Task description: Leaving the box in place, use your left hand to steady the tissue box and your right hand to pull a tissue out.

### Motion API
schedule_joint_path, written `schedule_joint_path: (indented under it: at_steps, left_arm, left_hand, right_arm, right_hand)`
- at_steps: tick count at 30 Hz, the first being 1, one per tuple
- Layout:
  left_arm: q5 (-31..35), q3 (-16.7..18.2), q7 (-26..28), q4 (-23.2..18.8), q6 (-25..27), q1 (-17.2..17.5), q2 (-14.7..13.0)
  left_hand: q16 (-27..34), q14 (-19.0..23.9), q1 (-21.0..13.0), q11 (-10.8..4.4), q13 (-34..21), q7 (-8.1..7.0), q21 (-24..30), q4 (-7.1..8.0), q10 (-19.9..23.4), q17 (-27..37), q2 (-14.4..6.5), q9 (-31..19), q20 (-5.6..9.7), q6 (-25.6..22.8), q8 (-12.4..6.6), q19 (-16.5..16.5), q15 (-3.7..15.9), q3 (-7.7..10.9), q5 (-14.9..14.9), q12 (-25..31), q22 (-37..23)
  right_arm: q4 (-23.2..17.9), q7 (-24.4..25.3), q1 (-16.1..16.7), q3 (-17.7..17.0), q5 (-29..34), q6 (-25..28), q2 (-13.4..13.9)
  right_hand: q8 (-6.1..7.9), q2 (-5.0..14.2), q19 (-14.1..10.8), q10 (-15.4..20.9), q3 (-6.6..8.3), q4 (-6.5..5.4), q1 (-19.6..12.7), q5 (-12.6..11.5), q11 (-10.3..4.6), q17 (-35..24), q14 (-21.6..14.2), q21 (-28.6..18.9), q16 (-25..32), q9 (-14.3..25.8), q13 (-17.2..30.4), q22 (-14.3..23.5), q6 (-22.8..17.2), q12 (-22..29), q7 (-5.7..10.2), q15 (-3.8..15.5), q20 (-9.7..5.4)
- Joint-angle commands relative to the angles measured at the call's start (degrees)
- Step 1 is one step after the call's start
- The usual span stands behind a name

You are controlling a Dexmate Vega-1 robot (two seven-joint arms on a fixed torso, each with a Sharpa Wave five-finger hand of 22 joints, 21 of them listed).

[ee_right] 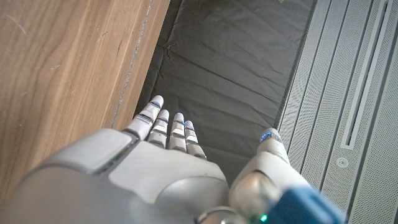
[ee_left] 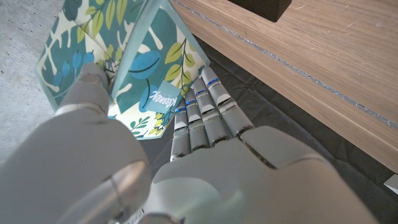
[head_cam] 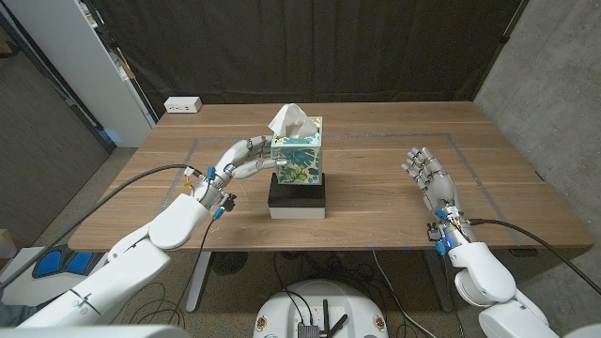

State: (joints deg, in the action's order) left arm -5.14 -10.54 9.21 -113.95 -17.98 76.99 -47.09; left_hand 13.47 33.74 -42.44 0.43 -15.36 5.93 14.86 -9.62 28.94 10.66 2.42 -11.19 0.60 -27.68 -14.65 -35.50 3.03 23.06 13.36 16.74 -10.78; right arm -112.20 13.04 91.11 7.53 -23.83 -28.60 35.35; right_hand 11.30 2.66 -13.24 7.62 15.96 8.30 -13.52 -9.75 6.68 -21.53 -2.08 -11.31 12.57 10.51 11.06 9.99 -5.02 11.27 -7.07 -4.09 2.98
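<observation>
A teal tissue box (head_cam: 299, 157) with a leaf print is held in the air above a black-and-white block (head_cam: 298, 198) at the table's middle, a white tissue (head_cam: 290, 119) sticking up from its top. My left hand (head_cam: 246, 158) grips the box from its left side, fingers along the far face and thumb on the near face; the left wrist view shows the box (ee_left: 134, 68) between thumb and fingers (ee_left: 208, 112). My right hand (head_cam: 429, 176) stands on its edge over the table well to the right of the box, fingers apart and holding nothing, as the right hand (ee_right: 161, 162) also appears in its wrist view.
The wooden table (head_cam: 376, 211) carries a faint taped rectangle. A white power strip (head_cam: 183, 105) lies at the far left corner. A white cabinet (head_cam: 84, 66) stands at the left, a dark curtain behind, a grey wall at the right.
</observation>
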Motion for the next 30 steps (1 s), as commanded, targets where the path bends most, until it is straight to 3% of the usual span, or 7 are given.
schedule_joint_path:
  at_steps: [1,22,30]
  left_arm:
    - [0.26,-0.56,-0.31,0.33,-0.48,-0.12,-0.10]
    - [1.26,-0.26,0.78,-0.22,-0.54,0.81,0.13]
    - [1.05,-0.37,0.20,0.21,-1.00,0.60,-0.01]
  left_hand:
    - [-0.34,0.45,-2.44,-0.15,-0.12,0.59,0.09,0.23,0.45,0.19,-2.60,-0.58,0.02,-1.21,-0.35,-0.57,1.51,0.40,0.23,0.04,-0.28]
    - [-0.56,0.39,-2.54,-0.50,-0.23,0.57,0.03,0.20,0.49,0.23,-2.84,-0.59,0.23,-1.36,-0.07,-0.54,1.55,0.43,0.30,-0.18,-0.29]
    - [-0.59,0.40,-2.56,-0.36,-0.28,0.47,-0.01,0.19,0.54,0.28,-2.91,-0.60,0.24,-1.52,0.01,-0.46,1.52,0.36,0.31,-0.26,-0.31]
  right_arm:
    - [-3.18,0.06,1.40,-1.84,0.87,1.74,0.78]
    - [-10.17,-0.65,4.11,-6.97,0.32,4.06,0.58]
    - [-15.42,-0.16,6.13,-10.61,-0.07,9.16,1.22]
  right_hand:
    - [0.05,-0.06,-0.36,0.52,0.05,0.06,-0.04,-0.34,-0.12,-0.10,-0.42,-0.18,0.28,0.16,0.10,0.09,-0.54,0.29,-1.61,-0.20,0.01]
    - [0.04,0.11,-0.59,0.65,0.14,0.07,-0.12,-0.38,-0.02,-0.05,-0.59,-0.22,0.34,0.17,0.11,0.09,-0.58,0.30,-1.59,-0.35,0.06]
    - [0.01,0.17,-0.60,0.65,0.18,0.09,-0.17,-0.39,-0.03,-0.03,-0.55,-0.21,0.32,0.17,0.11,0.09,-0.52,0.29,-1.65,-0.51,0.04]
